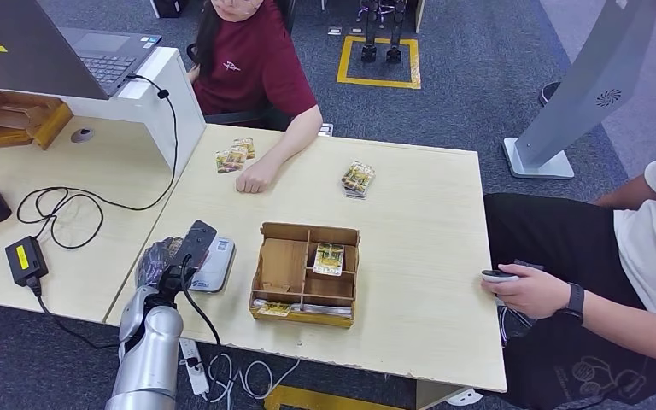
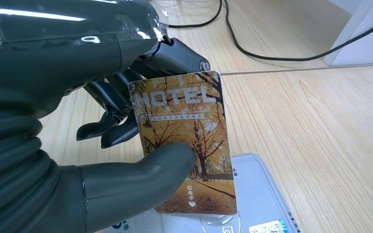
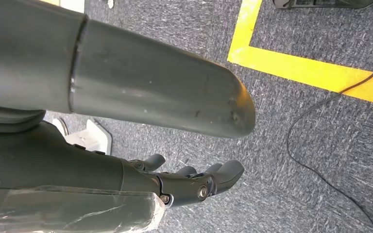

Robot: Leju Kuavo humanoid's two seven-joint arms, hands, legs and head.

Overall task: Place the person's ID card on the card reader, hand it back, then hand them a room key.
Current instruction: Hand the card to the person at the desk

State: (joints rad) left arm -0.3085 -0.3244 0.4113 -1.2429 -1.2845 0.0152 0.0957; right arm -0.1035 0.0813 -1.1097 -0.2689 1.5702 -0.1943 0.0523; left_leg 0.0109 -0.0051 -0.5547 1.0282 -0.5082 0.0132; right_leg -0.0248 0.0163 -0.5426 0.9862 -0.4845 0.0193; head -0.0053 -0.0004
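pinched between the thick thumb and the darker fingers of the left robot hand is a card printed "hotel" with autumn trees, held upright just above the grey-white card reader on the bench. it looks like the same design as the key cards elsewhere, so whether it serves as the id card cannot be told. the right robot hand hangs over the carpet, fingers loosely apart and holding nothing. judging from this, the reader step is in hand, and handing back and giving a room key seem still to come. one cardboard tray holds two visible cards; two loose card stacks lie near the seated person, and a second person sits at the right.
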